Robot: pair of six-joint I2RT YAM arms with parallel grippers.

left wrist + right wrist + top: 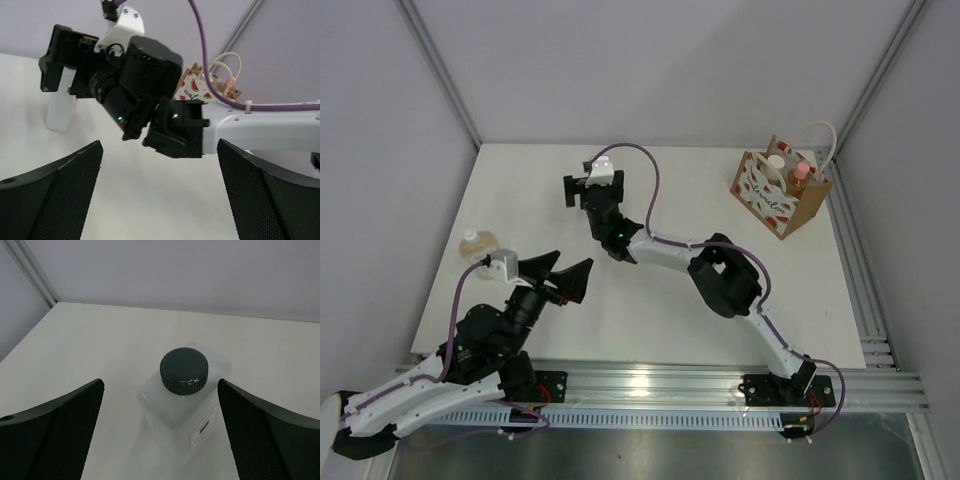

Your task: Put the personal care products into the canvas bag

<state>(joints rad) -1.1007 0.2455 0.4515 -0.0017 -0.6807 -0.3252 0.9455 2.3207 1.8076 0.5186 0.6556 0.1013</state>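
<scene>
White bottle (182, 407), black cap (183, 371) — well apart from canvas bag (782, 190).
Likely light, stiff; grip flat sides — right claw (160, 384) wide astride.

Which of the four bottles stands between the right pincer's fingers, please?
The white, black-capped bottle; the amber flask stands beside the left arm, and the other two are in the canvas bag.

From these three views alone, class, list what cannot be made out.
White bottle: top view, hidden beneath the right gripper; label print too small in the right wrist view.
Bottles in the bag: top view, only caps and the upper part of one body show; walls hide the rest.
Bag script: too small in top view; right arm partly blocks it in left wrist view.
</scene>
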